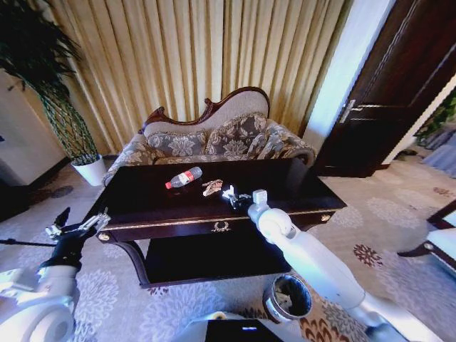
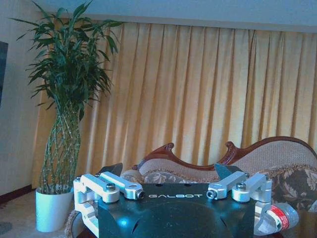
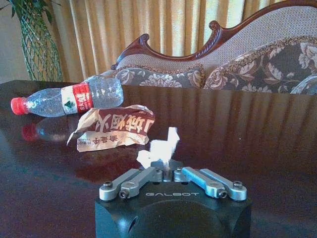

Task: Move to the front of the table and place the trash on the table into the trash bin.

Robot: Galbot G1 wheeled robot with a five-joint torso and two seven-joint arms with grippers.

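Note:
On the dark table (image 1: 303, 187) lie a clear bottle with a red label (image 1: 184, 177), a brownish wrapper (image 1: 211, 187) and a crumpled white paper (image 1: 229, 191). My right gripper (image 1: 235, 199) reaches over the table's front edge and is shut on the white paper (image 3: 161, 150), which sticks up between its fingertips. The wrapper (image 3: 113, 130) and the bottle (image 3: 69, 97) lie just beyond it. My left gripper (image 1: 78, 229) hangs open off the table's left front corner, holding nothing (image 2: 168, 173). The dark round trash bin (image 1: 288, 298) stands on the carpet under my right arm.
A patterned sofa (image 1: 214, 139) stands right behind the table. A tall plant in a white pot (image 1: 90, 169) is at the back left. A dark door (image 1: 399, 92) is at the right, and a white seat (image 1: 442, 242) is at the right edge. Carpet surrounds the table.

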